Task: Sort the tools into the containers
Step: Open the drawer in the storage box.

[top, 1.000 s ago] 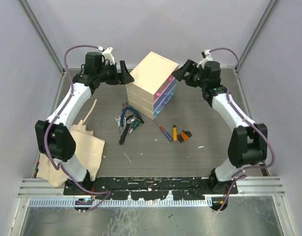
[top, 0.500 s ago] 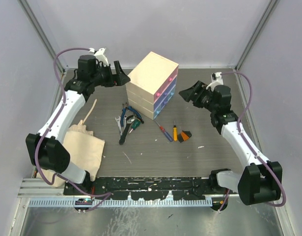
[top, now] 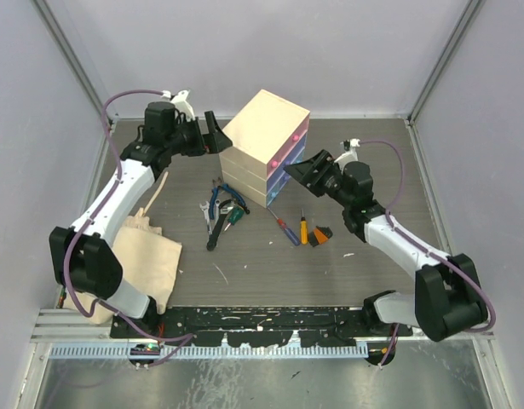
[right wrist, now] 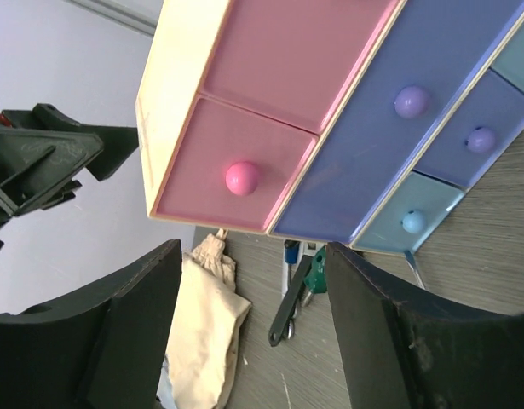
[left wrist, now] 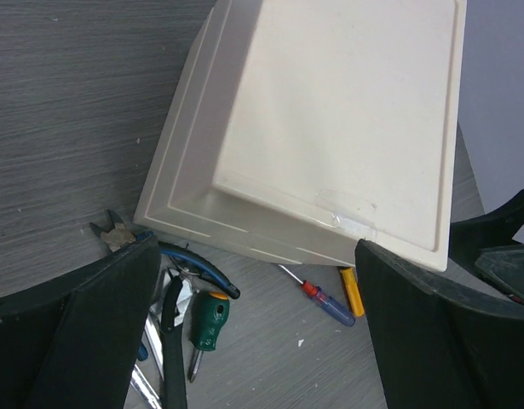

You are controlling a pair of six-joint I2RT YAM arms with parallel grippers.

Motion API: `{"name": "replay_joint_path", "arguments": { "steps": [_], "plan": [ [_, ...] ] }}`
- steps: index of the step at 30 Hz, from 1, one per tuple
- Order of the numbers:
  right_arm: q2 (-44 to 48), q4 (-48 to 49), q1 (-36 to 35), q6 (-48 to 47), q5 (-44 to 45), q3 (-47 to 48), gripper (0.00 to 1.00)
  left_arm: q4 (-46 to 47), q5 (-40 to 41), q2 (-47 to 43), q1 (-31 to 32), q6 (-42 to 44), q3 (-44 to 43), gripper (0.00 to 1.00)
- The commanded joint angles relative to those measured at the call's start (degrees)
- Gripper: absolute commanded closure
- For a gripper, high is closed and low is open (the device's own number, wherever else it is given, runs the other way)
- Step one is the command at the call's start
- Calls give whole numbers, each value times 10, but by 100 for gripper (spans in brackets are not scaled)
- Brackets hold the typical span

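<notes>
Chest (top: 263, 126): cream, box-shaped, standing toward the far edge of the table (top: 372, 273), about midway between its left and right edges, drawer fronts turned toward the near right corner.
Drawers: pink drawer (right wrist: 215, 145) uppermost, purple drawer (right wrist: 364, 162) below it, blue drawer (right wrist: 396, 232) lowest, each with a round knob; pink front flush with the frame.
Left gripper (top: 212, 134): released, fingers (left wrist: 83, 332) spread wide with nothing between them, hovering just beside the chest's far left corner, looking down on its flat top.
Right gripper (top: 302, 169): released, fingers (right wrist: 108, 341) apart and gripping nothing, near the drawer fronts and facing the pink knob, not touching.
Left cluster of tools: blue-handled pliers (top: 217, 196), silver wrenches (top: 205, 211) and green-handled screwdriver (top: 236, 217), bunched on the table just beside the chest's near left side.
Right cluster of tools: red-handled screwdriver (top: 287, 230), orange-handled screwdriver (top: 302, 230) and black-orange piece (top: 321, 233), side by side near the middle of the table, outside the chest.
Cloth bag (top: 151, 256): pale, crumpled, by the near left corner.
Wooden stick (top: 158, 189): thin, lying by the left edge, beyond the bag.
</notes>
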State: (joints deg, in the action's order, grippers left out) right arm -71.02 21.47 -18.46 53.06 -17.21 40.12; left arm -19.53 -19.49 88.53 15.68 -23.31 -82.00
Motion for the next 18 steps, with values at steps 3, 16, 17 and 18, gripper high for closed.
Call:
{"name": "replay_joint_path", "arguments": {
  "steps": [3, 16, 17, 18],
  "plan": [
    [-57, 138, -18, 75, 19, 5, 28, 33, 10, -1, 2, -1, -2, 2],
    [-58, 102, -18, 47, 62, 2, 31, -4, 14, 24, 2, 8, -24, 9],
    [-58, 108, -18, 48, 57, 0, 31, -7, 15, 27, 1, 8, -26, 9],
    [-60, 112, -18, 49, 53, -2, 31, -8, 15, 28, 2, 8, -28, 10]
  ]
}}
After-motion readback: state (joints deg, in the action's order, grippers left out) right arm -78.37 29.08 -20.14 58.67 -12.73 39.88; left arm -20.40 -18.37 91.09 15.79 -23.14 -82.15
